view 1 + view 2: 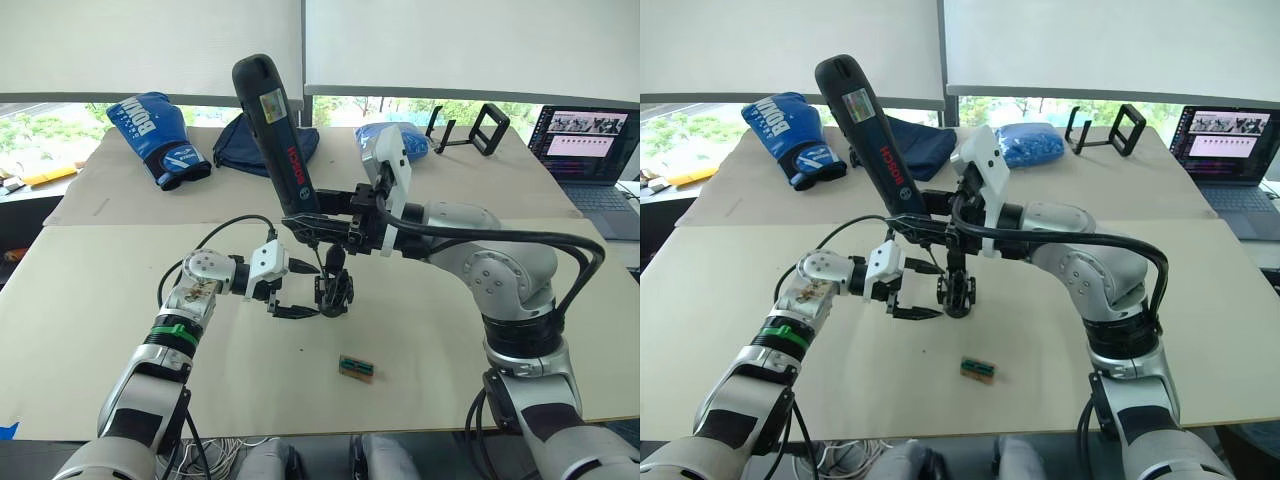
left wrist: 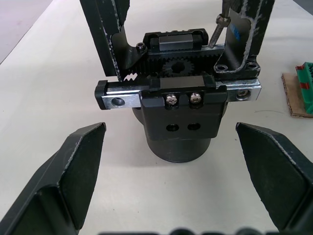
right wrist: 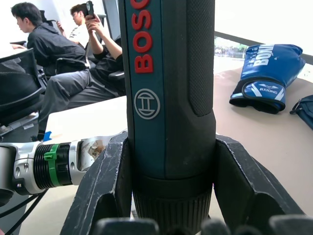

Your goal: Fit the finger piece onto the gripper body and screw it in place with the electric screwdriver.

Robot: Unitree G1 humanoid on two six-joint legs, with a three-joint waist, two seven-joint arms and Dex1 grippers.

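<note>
Where head views blur, gripper body (image 2: 178, 115) screws.

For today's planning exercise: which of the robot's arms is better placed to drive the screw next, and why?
Right. The right gripper is shut on the electric screwdriver, bit down at the gripper body; the left gripper is open beside it.

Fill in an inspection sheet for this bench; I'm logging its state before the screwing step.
Surface: beige table, paper-covered.
Job's things: gripper body upright on the table; electric screwdriver tilted above it, bit pointing down at it; finger piece standing on the body.
Clutter: green-and-tan block, blue boxing glove, dark bag, blue bundle, black stand.
Grippers: left gripper open beside the body; right gripper clamped on the screwdriver.
Cables: black cable on the left arm.
Surroundings: laptop, seated people.
</note>
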